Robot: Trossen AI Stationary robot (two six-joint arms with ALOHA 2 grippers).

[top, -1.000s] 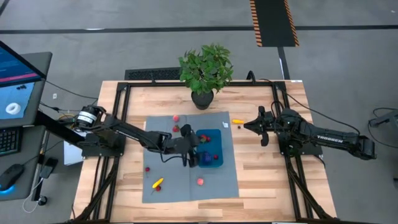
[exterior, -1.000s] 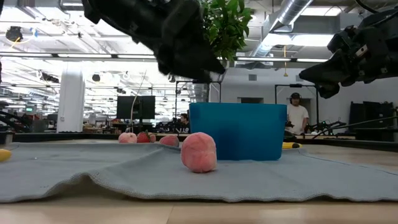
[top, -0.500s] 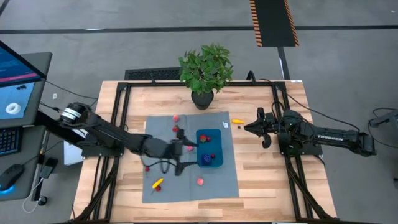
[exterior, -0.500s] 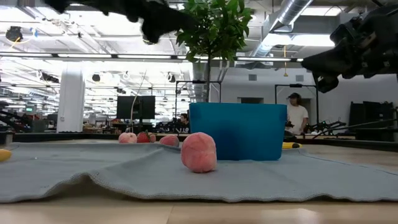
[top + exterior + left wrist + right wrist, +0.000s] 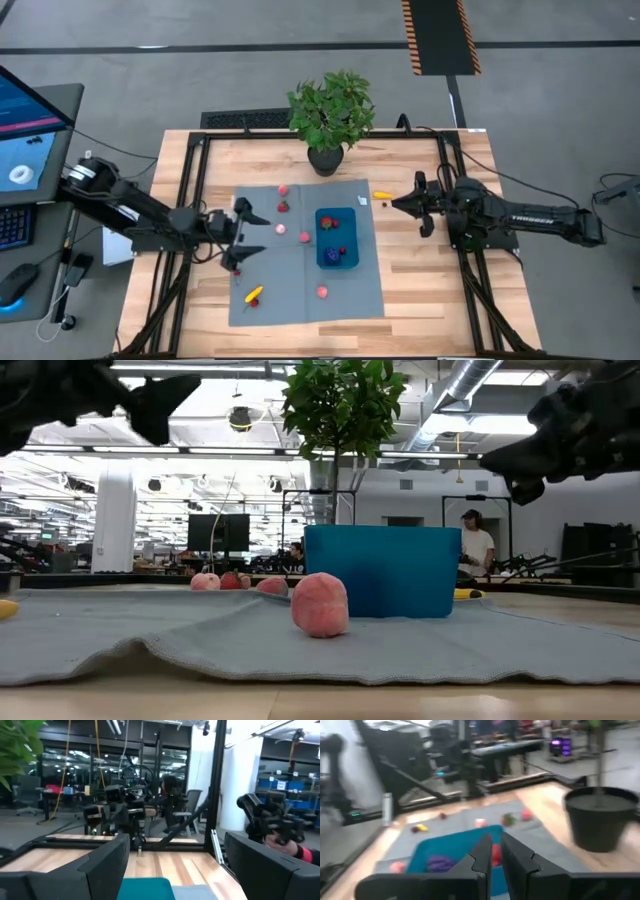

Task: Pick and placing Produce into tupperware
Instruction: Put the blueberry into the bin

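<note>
The blue tupperware (image 5: 338, 238) sits on the grey mat (image 5: 300, 300) and holds a purple cluster (image 5: 332, 257), a red strawberry and two small red pieces. More produce lies around it on the mat: pink pieces (image 5: 279, 228) (image 5: 322, 291), a red strawberry (image 5: 283, 207), a yellow piece (image 5: 254, 295). An orange piece (image 5: 383, 195) lies on the bare wood. My left gripper (image 5: 258, 235) hangs open and empty over the mat's left part, pointing at the tupperware (image 5: 145, 887). My right gripper (image 5: 396, 204) hovers shut and empty to the right of the mat, its fingers (image 5: 482, 855) pointing at the tupperware.
A potted plant (image 5: 330, 115) stands at the table's far edge behind the mat. The mat's near edge is rumpled (image 5: 150, 650), and a pink piece (image 5: 320, 603) lies in front of the tupperware (image 5: 383, 570). Bare wood lies right of the mat.
My left gripper has drawn back from above the tupperware's left end toward the table's left edge. It has tipped up from pointing down to about level and has stayed open. The right arm has risen slightly.
</note>
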